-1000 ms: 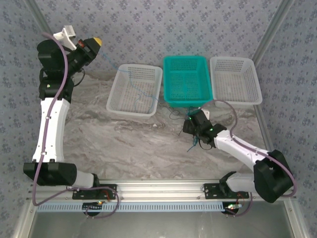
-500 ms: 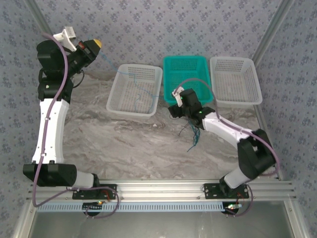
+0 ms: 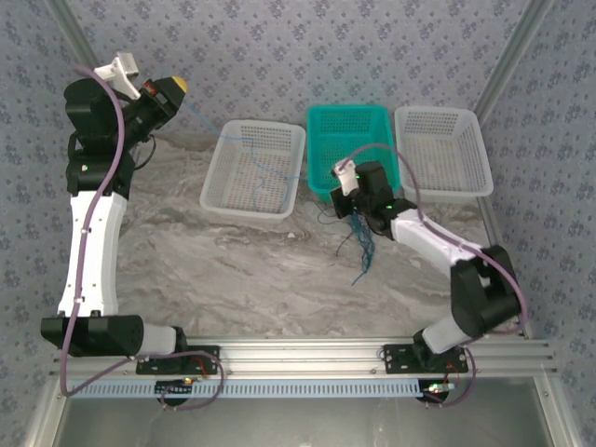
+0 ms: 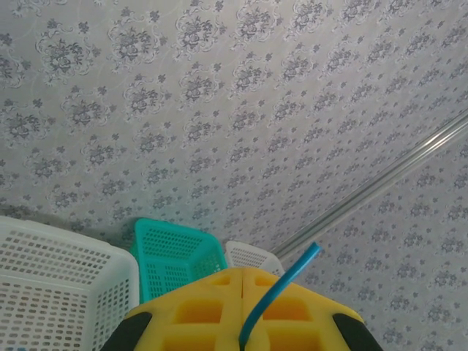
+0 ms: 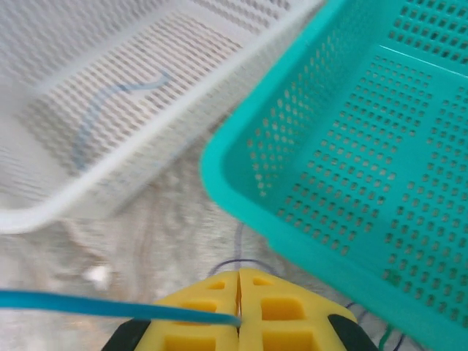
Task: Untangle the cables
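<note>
My left gripper [image 3: 177, 88] is raised high at the back left, shut on a blue cable [image 3: 207, 121] that slopes down into the left white basket [image 3: 222, 158]. In the left wrist view the blue cable [image 4: 289, 281] sticks out from between the closed yellow fingers of the left gripper [image 4: 241, 272]. My right gripper [image 3: 343, 207] hovers at the teal basket's [image 3: 346, 110] front left corner, shut on another blue cable [image 5: 110, 306]. A bundle of blue, teal and dark cables [image 3: 363, 250] lies on the table beneath it. A dark cable [image 5: 241, 257] loops on the marble just ahead of the right gripper [image 5: 239, 276].
A second white basket [image 3: 484, 163] stands at the back right, beside the teal one. A thin blue cable [image 5: 110, 99] lies inside the left white basket [image 5: 146, 157]. Patterned walls close in the back and sides. Marble tabletop [image 3: 233, 270] stretches in front of the baskets.
My right arm swung up from the table toward the teal basket's front, leaving the cable bundle on the table. My left gripper stayed nearly in place, still gripping its blue cable.
</note>
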